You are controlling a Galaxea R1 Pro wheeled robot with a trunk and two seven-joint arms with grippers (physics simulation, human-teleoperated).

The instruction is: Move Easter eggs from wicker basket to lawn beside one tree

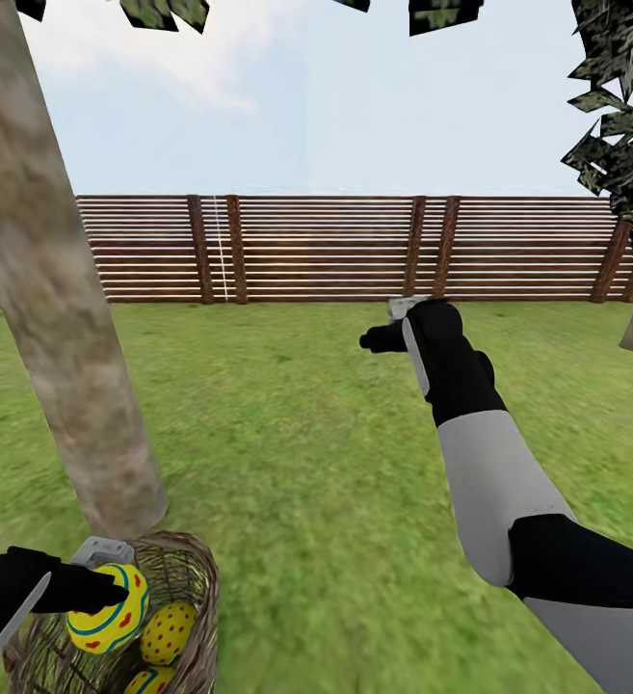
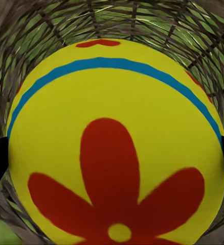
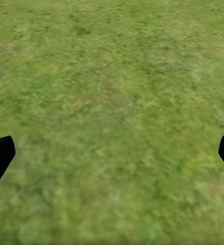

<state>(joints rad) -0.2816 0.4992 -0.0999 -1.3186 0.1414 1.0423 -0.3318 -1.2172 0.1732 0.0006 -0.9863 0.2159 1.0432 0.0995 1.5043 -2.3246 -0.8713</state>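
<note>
Left gripper point(image 1: 104, 588) clamped on one Easter egg point(image 1: 107, 607) over the wicker basket point(image 1: 196, 588), beside the tree point(image 1: 56, 318); two more eggs point(image 1: 168, 631) inside. Farther right, right gripper point(image 1: 382, 337) spread wide above lawn point(image 1: 297, 434).

The right arm point(image 1: 494, 482) has light-grey shells, black joints and a black gripper point(image 1: 379, 339).

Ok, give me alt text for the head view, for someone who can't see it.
The left gripper grips a yellow Easter egg over the wicker basket, where two more eggs lie, beside the tree. The right arm reaches out over the lawn toward the fence.
</note>
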